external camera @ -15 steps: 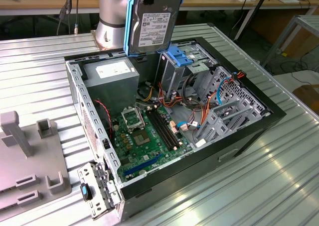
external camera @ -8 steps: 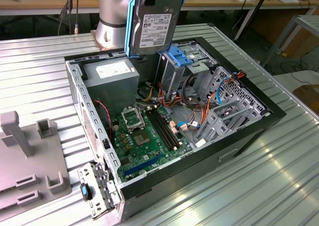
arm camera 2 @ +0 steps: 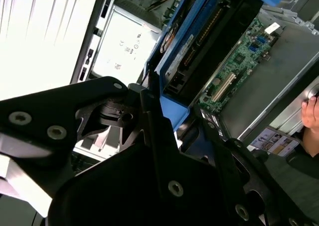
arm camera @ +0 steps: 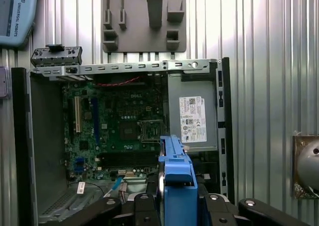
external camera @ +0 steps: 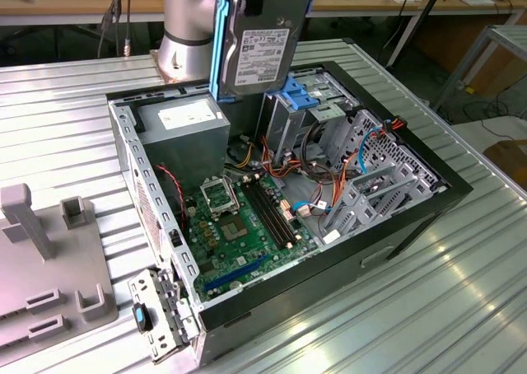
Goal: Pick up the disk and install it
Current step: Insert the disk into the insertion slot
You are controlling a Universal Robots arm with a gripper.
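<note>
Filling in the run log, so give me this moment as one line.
gripper: shut on disk | disk: held on edge above open computer case | install: not yet done

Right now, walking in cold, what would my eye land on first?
The disk, grey metal in blue rails, hangs upright in the gripper above the open computer case. Inside the case lies a green motherboard amid coloured cables.

Your disk [external camera: 262,49] reads grey metal, white label, bright blue rails. You've got a green motherboard [external camera: 247,226], a black case [external camera: 412,230] and a pale grey power supply [external camera: 183,131]. Your desk [external camera: 66,94] is silver, ribbed in straight stripes.
</note>
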